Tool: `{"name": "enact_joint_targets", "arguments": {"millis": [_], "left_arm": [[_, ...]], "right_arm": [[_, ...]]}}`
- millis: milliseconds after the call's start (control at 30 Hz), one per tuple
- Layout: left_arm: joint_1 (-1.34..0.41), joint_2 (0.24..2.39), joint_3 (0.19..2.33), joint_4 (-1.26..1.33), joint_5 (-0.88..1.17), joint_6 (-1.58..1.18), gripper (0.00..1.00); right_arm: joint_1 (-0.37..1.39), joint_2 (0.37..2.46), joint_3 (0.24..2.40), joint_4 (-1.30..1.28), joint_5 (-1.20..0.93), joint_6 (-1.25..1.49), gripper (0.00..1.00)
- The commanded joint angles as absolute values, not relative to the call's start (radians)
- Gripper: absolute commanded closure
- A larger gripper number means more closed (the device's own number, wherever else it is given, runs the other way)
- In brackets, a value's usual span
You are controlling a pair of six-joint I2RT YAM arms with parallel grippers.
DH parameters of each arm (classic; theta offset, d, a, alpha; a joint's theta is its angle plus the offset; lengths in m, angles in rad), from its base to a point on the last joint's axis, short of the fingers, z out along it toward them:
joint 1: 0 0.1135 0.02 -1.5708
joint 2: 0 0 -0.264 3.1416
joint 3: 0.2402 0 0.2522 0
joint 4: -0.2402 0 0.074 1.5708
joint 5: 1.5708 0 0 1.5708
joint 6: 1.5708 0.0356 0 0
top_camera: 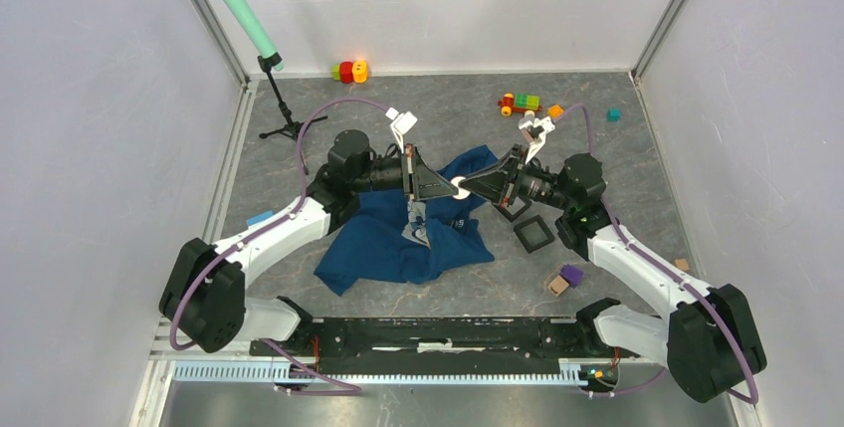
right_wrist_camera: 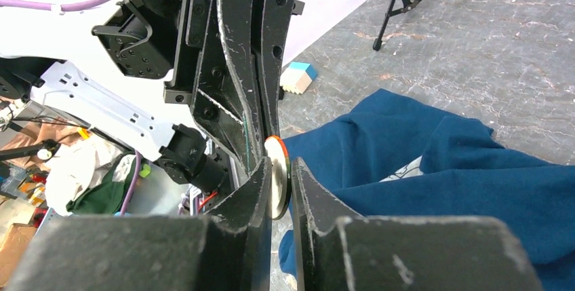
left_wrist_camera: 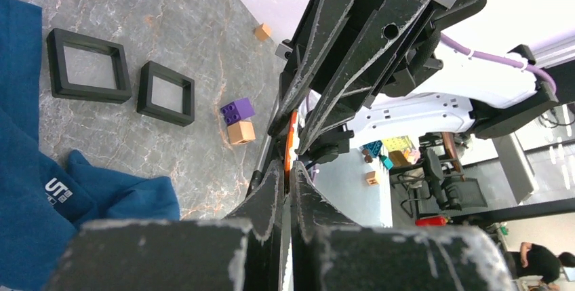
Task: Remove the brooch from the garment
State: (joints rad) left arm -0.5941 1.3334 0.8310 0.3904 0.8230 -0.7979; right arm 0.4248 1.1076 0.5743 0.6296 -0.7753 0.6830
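Note:
The garment (top_camera: 398, 243), a dark blue T-shirt, lies crumpled on the grey table; it also shows in the left wrist view (left_wrist_camera: 41, 189) and the right wrist view (right_wrist_camera: 420, 155). The brooch (top_camera: 461, 186) is a round white disc with an orange rim, held in the air above the shirt. My left gripper (top_camera: 450, 186) and right gripper (top_camera: 472, 188) meet tip to tip at it. In the right wrist view the brooch (right_wrist_camera: 278, 176) sits between my right gripper's (right_wrist_camera: 278, 165) fingers, with the left fingers (right_wrist_camera: 237, 87) against it. In the left wrist view its orange edge (left_wrist_camera: 292, 142) shows between my left gripper's (left_wrist_camera: 289, 169) fingers.
Two black square frames (top_camera: 533, 234) (top_camera: 513, 210) lie right of the shirt. A purple block (top_camera: 571, 274) and a tan block (top_camera: 557, 286) lie near the right arm. A tripod (top_camera: 284, 108) with a green microphone stands back left. Toys (top_camera: 520, 103) (top_camera: 348, 71) lie at the back.

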Motion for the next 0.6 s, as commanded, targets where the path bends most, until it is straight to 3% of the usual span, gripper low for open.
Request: {"name": "enact_joint_targets", "arguments": {"millis": [0, 567], "left_arm": [[-0.601, 1.309, 0.835, 0.539, 0.884, -0.896, 0.98], [-0.640, 1.322, 0.833, 0.585, 0.756, -0.988, 0.98]], "right_arm": [[0.426, 1.108, 0.559, 0.662, -0.778, 0.688, 0.85], [0.442, 1.090, 0.538, 0.616, -0.715, 0.631, 0.88]]}}
